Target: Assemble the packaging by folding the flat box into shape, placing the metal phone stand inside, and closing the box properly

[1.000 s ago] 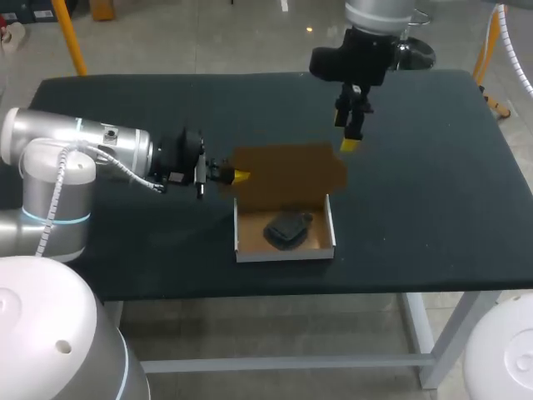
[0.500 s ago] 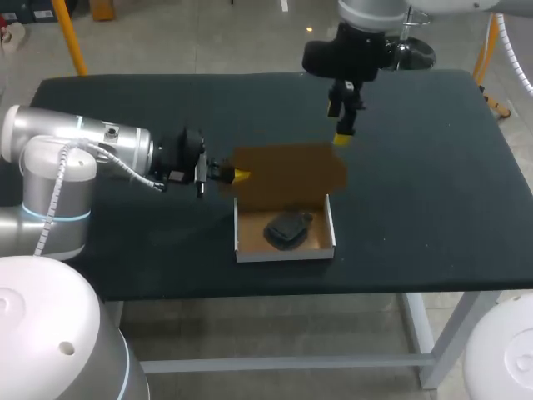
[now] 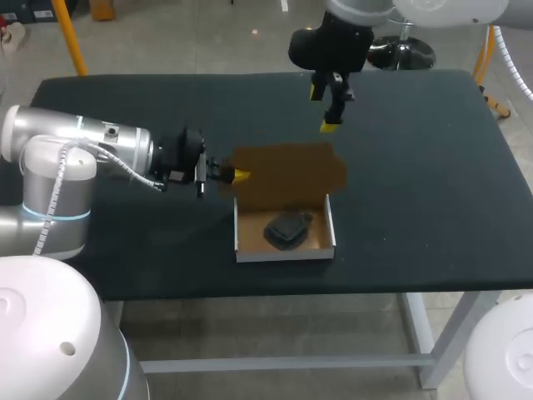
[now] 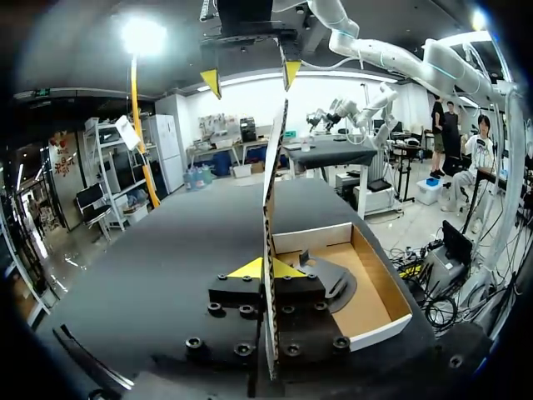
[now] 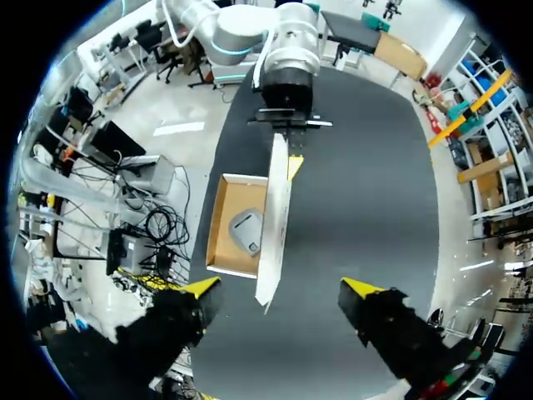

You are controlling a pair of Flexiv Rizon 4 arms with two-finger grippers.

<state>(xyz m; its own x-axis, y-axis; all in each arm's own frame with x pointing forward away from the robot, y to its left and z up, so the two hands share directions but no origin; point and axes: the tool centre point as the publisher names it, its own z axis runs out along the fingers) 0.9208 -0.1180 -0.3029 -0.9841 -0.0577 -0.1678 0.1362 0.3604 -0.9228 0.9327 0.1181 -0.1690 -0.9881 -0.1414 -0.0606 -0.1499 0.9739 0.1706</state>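
Head view: drew right claw up and leftward, toward the lid; kept phone stand in box on tabletop. Left wrist: kept left claw clamped on lid edge. Right wrist: held right claw spread, empty; closing judged pending.

A dark matte tabletop fills the head view. Below its near edge stand white legs joined by a white crossbar. Glossy grey floor surrounds it.
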